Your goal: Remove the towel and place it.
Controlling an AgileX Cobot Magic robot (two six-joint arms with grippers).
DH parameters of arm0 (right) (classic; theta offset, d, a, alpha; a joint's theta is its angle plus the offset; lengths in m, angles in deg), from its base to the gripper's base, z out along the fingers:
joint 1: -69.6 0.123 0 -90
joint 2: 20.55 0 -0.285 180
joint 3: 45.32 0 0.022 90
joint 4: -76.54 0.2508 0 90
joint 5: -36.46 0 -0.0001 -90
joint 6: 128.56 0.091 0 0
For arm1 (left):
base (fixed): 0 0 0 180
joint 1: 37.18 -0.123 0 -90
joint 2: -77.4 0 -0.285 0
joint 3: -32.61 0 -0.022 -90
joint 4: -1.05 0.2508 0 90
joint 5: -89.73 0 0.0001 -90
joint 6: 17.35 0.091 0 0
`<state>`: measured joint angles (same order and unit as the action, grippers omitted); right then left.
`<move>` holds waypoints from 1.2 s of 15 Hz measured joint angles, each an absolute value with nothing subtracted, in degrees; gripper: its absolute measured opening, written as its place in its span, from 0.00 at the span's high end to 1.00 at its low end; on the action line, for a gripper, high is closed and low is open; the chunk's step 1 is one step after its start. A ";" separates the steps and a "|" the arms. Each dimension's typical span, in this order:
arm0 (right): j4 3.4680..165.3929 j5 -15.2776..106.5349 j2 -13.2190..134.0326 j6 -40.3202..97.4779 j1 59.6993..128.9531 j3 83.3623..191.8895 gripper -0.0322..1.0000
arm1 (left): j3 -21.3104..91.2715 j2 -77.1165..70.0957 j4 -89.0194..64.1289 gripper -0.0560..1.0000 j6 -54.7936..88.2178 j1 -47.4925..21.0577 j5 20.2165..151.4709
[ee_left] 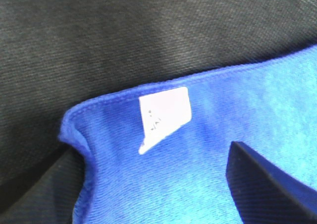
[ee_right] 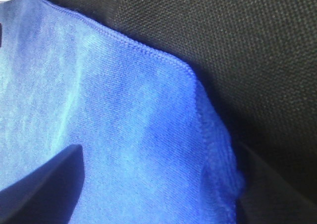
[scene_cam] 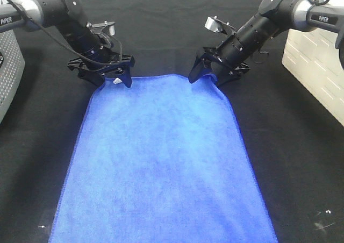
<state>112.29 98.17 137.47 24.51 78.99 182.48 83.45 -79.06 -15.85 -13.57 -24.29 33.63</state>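
The bright blue towel (scene_cam: 161,162) lies spread flat on the black table cloth, reaching from the near edge to the middle. My left gripper (scene_cam: 113,79) stands open over the towel's far left corner, where a small white tag (ee_left: 164,116) shows. In the left wrist view one black finger (ee_left: 270,187) rests over the cloth and the other sits just off the towel's edge. My right gripper (scene_cam: 207,78) is open astride the far right corner (ee_right: 188,73); one finger (ee_right: 47,184) is over the blue cloth, the other beside the hem. Neither gripper has lifted the towel.
A grey perforated bin (scene_cam: 8,73) stands at the left edge and a white slotted crate (scene_cam: 317,65) at the right. The black table cloth (scene_cam: 161,33) stretches behind the towel and along both sides.
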 joint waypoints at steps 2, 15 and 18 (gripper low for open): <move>111.72 97.94 137.47 24.51 79.05 182.48 0.23 | 83.45 -79.18 -18.48 0.26 -12.65 -24.29 34.44; 107.93 95.71 138.04 23.54 79.34 182.60 0.74 | 83.91 -80.15 -12.53 0.68 -13.22 -24.06 34.67; 108.11 95.53 138.50 23.42 79.34 182.60 0.97 | 83.91 -80.27 -12.24 0.92 -11.79 -24.12 34.72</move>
